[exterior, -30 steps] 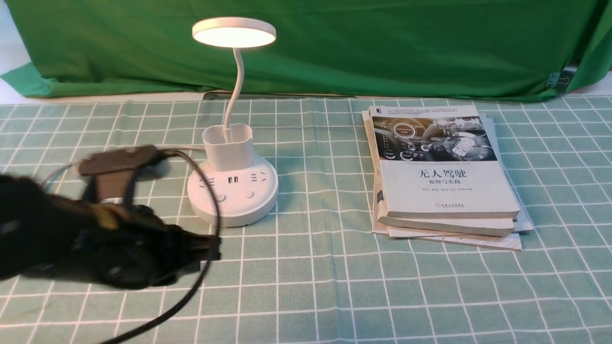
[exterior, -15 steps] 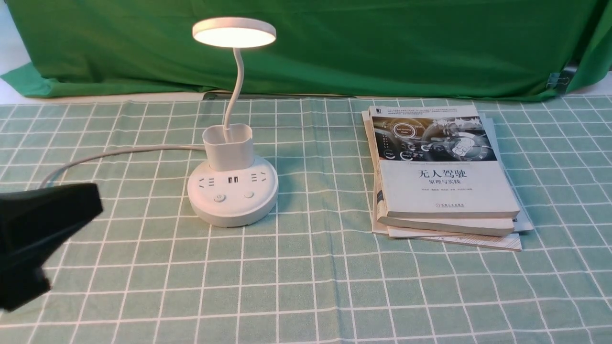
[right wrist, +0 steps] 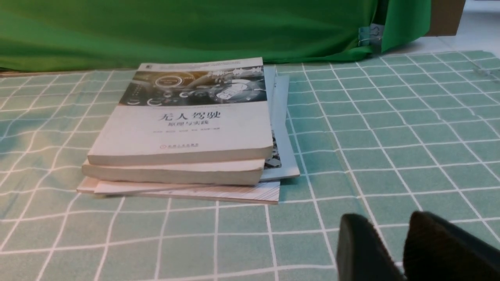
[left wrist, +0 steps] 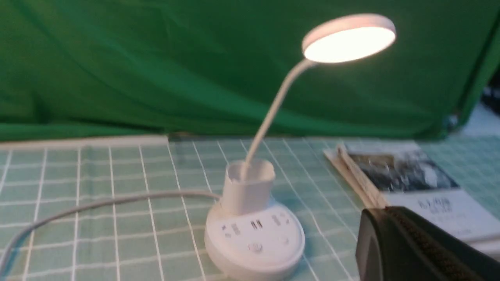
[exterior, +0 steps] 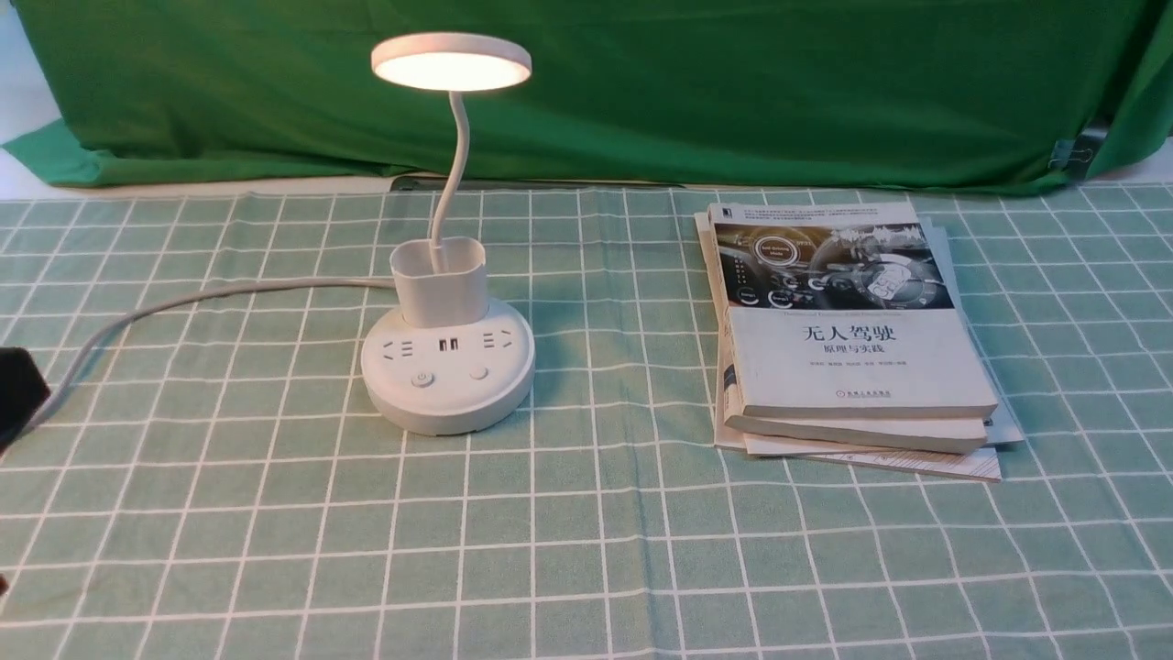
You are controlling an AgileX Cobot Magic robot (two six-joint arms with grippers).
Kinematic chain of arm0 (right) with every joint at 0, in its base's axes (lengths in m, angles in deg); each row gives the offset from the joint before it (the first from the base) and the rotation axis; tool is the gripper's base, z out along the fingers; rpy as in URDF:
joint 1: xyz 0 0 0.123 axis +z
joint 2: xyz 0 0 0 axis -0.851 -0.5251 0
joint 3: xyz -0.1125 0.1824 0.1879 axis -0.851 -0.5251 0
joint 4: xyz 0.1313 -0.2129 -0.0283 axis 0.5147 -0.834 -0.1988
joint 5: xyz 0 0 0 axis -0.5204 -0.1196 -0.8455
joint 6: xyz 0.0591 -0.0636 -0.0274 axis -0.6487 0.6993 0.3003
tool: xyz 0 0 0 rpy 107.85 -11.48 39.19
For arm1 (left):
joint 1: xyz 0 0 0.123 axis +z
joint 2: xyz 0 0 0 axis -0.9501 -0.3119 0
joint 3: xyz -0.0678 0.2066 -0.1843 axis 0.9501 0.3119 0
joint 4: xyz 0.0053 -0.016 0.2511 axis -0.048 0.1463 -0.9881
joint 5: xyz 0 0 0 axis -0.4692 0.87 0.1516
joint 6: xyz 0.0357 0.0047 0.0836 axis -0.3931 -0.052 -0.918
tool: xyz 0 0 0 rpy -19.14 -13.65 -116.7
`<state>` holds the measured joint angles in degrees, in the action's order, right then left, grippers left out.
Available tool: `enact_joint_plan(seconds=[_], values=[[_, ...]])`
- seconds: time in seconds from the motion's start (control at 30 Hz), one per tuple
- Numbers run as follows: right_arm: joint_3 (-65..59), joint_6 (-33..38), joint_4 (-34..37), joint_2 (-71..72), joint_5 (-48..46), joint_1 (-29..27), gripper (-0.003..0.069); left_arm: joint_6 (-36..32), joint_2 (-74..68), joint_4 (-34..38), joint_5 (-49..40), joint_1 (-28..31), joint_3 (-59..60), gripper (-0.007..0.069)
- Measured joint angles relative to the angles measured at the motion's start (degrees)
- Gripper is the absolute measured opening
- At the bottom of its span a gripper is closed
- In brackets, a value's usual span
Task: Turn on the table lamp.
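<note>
Since half a second ago, the left arm has been drawn back toward the robot's left, so that in the front view only a dark sliver of the left gripper (exterior: 11, 396) is seen at the edge of the picture. In the left wrist view both dark fingers are shown, shut together. The white plastic table lamp with a round socketed base (exterior: 447, 380) is stood on the green-and-white checked tablecloth (exterior: 586, 550), left of centre, and its flat disc head (exterior: 451, 64) is lit. Its white cord (exterior: 211, 293) is run off toward the left. A stack of pale paperback books (exterior: 852, 330) is laid well apart to the lamp's right. The right gripper (right wrist: 390, 222) is seen on the robot's side of the books, its fingers narrowly parted and nothing held.
</note>
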<state>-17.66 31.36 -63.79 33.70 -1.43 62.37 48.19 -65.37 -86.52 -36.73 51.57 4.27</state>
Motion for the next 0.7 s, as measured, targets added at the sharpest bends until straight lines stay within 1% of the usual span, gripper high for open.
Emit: enact_joint_plan(seconds=[0.03, 0.07, 0.13, 0.2, 0.23, 0.27, 0.33, 0.4, 0.43, 0.47, 0.53, 0.6, 0.7], values=[[0.0, 0.0, 0.0, 0.0, 0.0, 0.0, 0.0241, 0.1, 0.6, 0.0, 1.0, 0.4, 0.7, 0.0001], [0.0, 0.0, 0.0, 0.0, 0.0, 0.0, 0.0241, 0.7, 2.5, 0.0, 7.8, 3.1, 5.6, 0.0001], [0.0, 0.0, 0.0, 0.0, 0.0, 0.0, 0.0241, 1.0, 6.7, 0.3, 16.1, 7.3, 13.3, 0.0001], [0.0, 0.0, 0.0, 0.0, 0.0, 0.0, 0.0241, 1.0, 10.3, 0.5, 19.9, 10.6, 19.6, 0.0001], [0.0, 0.0, 0.0, 0.0, 0.0, 0.0, 0.0241, 0.9, 12.0, 0.5, 20.2, 11.4, 21.1, 0.0001], [0.0, 0.0, 0.0, 0.0, 0.0, 0.0, 0.0241, 0.9, 13.9, 0.6, 19.8, 12.8, 23.1, 0.0001], [0.0, 0.0, 0.0, 0.0, 0.0, 0.0, 0.0241, -0.4, 16.5, 2.3, 14.8, 14.2, 23.8, 0.0001], [0.0, 0.0, 0.0, 0.0, 0.1, 0.0, 0.0241, -4.3, 17.1, 5.5, 9.2, 14.6, 24.1, 0.0001], [0.0, 0.0, 0.0, 0.0, 0.1, 0.0, 0.0241, -4.3, 17.1, 5.7, 8.7, 14.6, 24.1, 0.0001], [0.0, 0.0, 0.0, 0.0, 0.0, 0.0, 0.0241, -7.3, 17.1, 7.4, 5.5, 14.6, 24.1, 0.0001], [0.0, 0.0, 0.0, 0.0, 0.1, 0.0, 0.0241, -9.8, 17.2, 8.7, 2.1, 14.7, 24.1, 0.0001], [0.0, 0.0, 0.0, 0.0, 0.0, 0.0, 0.0241, -12.0, 17.3, 9.2, 0.5, 14.7, 24.1, 0.0001], [0.0, 0.0, 0.0, 0.0, 0.0, 0.0, 0.0241, -13.2, 17.3, 9.6, 0.3, 14.7, 24.1, 0.0001]])
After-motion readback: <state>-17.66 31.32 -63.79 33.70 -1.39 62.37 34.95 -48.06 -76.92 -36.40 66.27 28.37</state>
